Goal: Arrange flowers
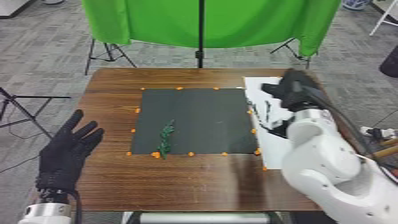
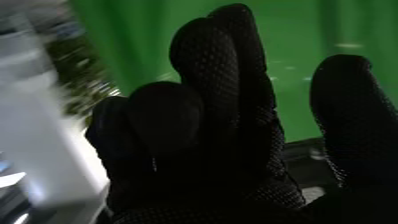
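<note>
- Head view: the green sprig point(image 1: 166, 135) is lying by the dark mat's point(image 1: 209, 117) near left corner; I'm expecting light, bendy, fragile leaves, so I'm favouring its stem.
- My left hand point(image 1: 67, 152) is holding nothing, fingers spread straight.
- Right wrist view: my right hand point(image 2: 222, 150) is opening mostly curled fingers, visibly gripping nothing.

A robotics lab — white robot arm point(image 1: 322, 157); green backdrop point(image 1: 160, 22); black stand point(image 1: 200, 54).

Lies lengthwise on the dark mat point(image 1: 204, 120), left side, as a leafy green sprig point(image 1: 166, 135). Shows darkly on white paper point(image 1: 276, 156), perhaps as more sprigs point(image 1: 267, 106).
</note>
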You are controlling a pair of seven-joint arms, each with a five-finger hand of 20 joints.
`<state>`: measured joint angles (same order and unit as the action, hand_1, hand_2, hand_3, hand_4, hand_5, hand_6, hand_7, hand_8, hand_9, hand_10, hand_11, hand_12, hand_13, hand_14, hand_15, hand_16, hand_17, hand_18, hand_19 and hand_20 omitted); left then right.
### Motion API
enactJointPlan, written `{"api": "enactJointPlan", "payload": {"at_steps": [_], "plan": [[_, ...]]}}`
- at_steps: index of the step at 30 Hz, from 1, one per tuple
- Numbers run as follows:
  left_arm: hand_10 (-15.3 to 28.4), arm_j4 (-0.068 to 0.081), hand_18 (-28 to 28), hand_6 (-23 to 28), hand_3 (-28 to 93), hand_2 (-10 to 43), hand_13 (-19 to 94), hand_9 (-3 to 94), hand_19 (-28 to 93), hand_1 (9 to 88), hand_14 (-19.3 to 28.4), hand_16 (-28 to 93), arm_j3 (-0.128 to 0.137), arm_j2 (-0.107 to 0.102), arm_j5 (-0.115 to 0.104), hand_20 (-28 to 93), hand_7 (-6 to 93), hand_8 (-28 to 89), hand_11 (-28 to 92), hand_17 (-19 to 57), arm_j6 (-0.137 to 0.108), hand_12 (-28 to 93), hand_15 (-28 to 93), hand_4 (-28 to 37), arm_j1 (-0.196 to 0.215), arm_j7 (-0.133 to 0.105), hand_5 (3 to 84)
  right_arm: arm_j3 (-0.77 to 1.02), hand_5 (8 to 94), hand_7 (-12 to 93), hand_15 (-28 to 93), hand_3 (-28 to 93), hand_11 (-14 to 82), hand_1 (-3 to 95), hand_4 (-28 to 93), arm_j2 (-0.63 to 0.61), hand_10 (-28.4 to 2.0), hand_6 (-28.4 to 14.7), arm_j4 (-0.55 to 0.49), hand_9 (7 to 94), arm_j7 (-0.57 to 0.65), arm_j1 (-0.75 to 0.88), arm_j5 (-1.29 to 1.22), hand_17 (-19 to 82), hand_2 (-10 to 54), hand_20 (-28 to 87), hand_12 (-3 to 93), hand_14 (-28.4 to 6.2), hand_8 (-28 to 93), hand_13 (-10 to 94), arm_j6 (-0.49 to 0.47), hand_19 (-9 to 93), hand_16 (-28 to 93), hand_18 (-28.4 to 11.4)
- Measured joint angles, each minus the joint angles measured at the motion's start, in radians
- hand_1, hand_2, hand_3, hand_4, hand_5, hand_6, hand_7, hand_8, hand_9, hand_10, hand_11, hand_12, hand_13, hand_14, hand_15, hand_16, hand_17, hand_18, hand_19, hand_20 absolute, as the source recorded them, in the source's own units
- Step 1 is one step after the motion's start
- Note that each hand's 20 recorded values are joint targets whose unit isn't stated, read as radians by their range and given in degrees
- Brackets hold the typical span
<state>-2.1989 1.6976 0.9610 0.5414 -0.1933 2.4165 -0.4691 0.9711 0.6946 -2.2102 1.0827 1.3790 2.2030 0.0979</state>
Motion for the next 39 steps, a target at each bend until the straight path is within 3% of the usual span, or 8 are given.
{"api": "enactJointPlan", "payload": {"at_steps": [5, 11, 15, 22, 27, 30, 33, 39], "plan": [[20.1, 0.000, 28.4, 5.9, 81, 4.6, 23, 32.8, 58, 24.4, 28.4, -11, 0.001, 0.015, 0.001, -12, 11.3, -11, 20, -10.8, 0.000, 8, 45, -25.0, -0.004, 0.006, 31.7, 0.195, 72.6, 14, 74, 70, 43.0, 29.7, -22, -0.075, -17.1, -6.1, 0.001, 77.2, 0.070, 0.177, 0.013, 43, -0.2, 38, 18.8, -15.1, -11, 73, 0.000, 93, 19, -26.0], [20.0, 0.000, 28.4, 5.8, 81, 4.6, 23, 32.8, 58, 24.4, 28.4, -10, 0.002, 0.031, 0.006, -10, 11.3, -11, 20, -10.7, 0.001, 8, 45, -24.9, -0.011, 0.017, 31.6, 0.357, 64.5, 13, 71, 70, 41.0, 31.0, -22, -0.112, -19.7, -7.3, 0.015, 70.1, 0.106, 0.349, 0.014, 37, -2.8, 22, 17.2, -17.0, -11, 67, -0.074, 92, 14, -27.3], [20.0, 0.000, 28.4, 5.8, 81, 4.6, 23, 32.9, 58, 24.3, 28.4, -10, 0.002, 0.036, 0.009, -10, 11.3, -11, 20, -10.8, 0.001, 8, 45, -24.9, -0.013, 0.020, 31.6, 0.420, 62.9, 13, 68, 71, 38.2, 31.2, -22, -0.124, -19.8, -7.2, 0.020, 68.2, 0.112, 0.445, -0.014, 35, -3.9, 15, 16.3, -16.8, -11, 66, -0.160, 89, 12, -27.0], [19.9, 0.000, 28.4, 5.8, 81, 4.7, 23, 32.9, 57, 24.3, 28.3, -10, 0.003, 0.044, 0.017, -9, 11.4, -11, 19, -10.8, 0.003, 8, 45, -24.9, -0.018, 0.032, 31.5, 0.392, 63.0, 13, 67, 72, 37.4, 32.4, -23, -0.134, -19.4, -6.9, 0.065, 67.9, 0.119, 0.509, -0.066, 34, -4.6, 12, 16.0, -16.6, -11, 66, -0.176, 89, 12, -27.0], [19.9, 0.001, 28.4, 5.8, 81, 4.7, 23, 32.9, 57, 24.4, 28.2, -10, 0.003, 0.049, 0.020, -8, 11.3, -11, 19, -10.8, 0.004, 8, 45, -25.0, -0.024, 0.040, 31.6, 0.338, 65.1, 14, 67, 72, 37.6, 33.9, -23, -0.133, -18.9, -5.9, 0.110, 68.7, 0.119, 0.484, -0.083, 34, -5.0, 10, 16.0, -16.0, -11, 67, -0.196, 89, 12, -26.7], [19.9, 0.001, 28.4, 5.8, 81, 4.7, 23, 32.9, 57, 24.4, 28.1, -10, 0.003, 0.054, 0.023, -8, 11.4, -11, 19, -10.7, 0.005, 8, 44, -24.9, -0.027, 0.045, 31.6, 0.301, 72.9, 17, 67, 73, 39.8, 38.5, -24, -0.133, -16.6, -4.0, 0.134, 73.4, 0.120, 0.452, -0.085, 35, -5.8, 10, 16.9, -14.4, -10, 70, -0.202, 91, 12, -26.0], [19.9, 0.001, 28.4, 5.8, 81, 4.7, 23, 32.9, 57, 24.4, 28.1, -10, 0.003, 0.057, 0.025, -8, 11.4, -11, 19, -10.7, 0.006, 8, 44, -24.9, -0.028, 0.047, 31.6, 0.270, 79.4, 20, 68, 69, 42.9, 47.3, -27, -0.134, -14.4, -3.6, 0.154, 77.5, 0.121, 0.421, -0.084, 38, -8.6, 14, 18.0, -12.1, 2, 73, -0.213, 93, 15, -25.2], [19.9, 0.001, 28.4, 5.8, 81, 4.7, 23, 32.9, 57, 24.4, 28.1, -10, 0.004, 0.057, 0.025, -7, 11.3, -11, 20, -10.7, 0.006, 8, 45, -24.9, -0.028, 0.047, 31.6, 0.224, 85.3, 22, 70, 69, 46.7, 53.5, -28, -0.134, -12.0, -2.0, 0.173, 83.7, 0.120, 0.381, -0.067, 42, -9.3, 26, 20.5, -9.3, 5, 79, -0.261, 93, 18, -23.8]]}}
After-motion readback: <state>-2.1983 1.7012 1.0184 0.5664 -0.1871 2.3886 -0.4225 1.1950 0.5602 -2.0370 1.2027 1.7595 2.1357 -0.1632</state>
